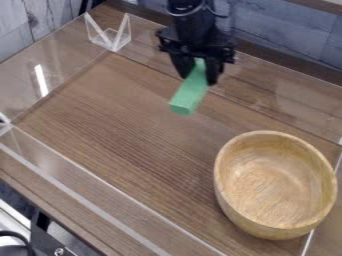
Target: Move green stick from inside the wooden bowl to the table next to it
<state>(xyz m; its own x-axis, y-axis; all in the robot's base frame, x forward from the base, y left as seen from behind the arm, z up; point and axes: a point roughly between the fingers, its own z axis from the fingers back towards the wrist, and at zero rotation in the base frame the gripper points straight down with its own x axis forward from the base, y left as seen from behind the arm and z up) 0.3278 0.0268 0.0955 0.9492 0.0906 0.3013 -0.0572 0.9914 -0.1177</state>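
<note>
1 black robot gripper (198,54), reaching in from the top of the view, has its jaws closed on the upper end of 1 bright-green rectangular stick (190,91). The stick tilts, its lower end pointing down and slightly toward the left of the view. It is outside the round, light-tan wooden bowl (275,185), up and to the left of it in the view, over the brown wood-grain table (107,140); whether it touches the tabletop cannot be told. The bowl, thick-rimmed and shallow, sits at lower right. 1 clear plastic piece (110,33) stands at upper left.
</note>
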